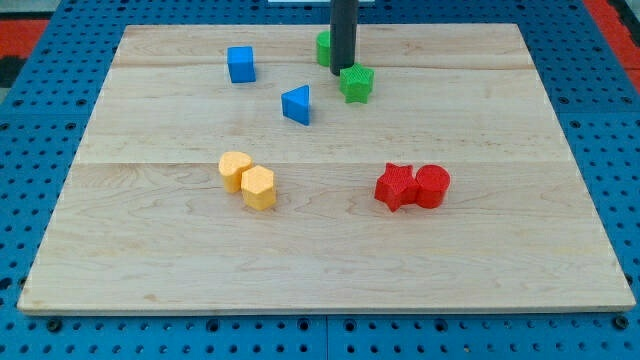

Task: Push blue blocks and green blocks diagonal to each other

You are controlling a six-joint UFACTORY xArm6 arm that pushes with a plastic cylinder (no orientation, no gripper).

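A blue cube (240, 64) sits near the view's top, left of centre. A blue triangular block (297, 104) lies below and to its right. A green star-shaped block (356, 83) sits right of the blue triangle. A second green block (324, 47) is partly hidden behind the rod. My tip (342, 70) is down at the board between the two green blocks, right beside the upper left edge of the green star; I cannot tell if it touches.
Two yellow blocks (248, 178) lie touching at the left of centre. A red star-shaped block (397, 186) and a red cylinder (432, 186) lie touching at the right. The wooden board (150, 270) lies on a blue pegboard.
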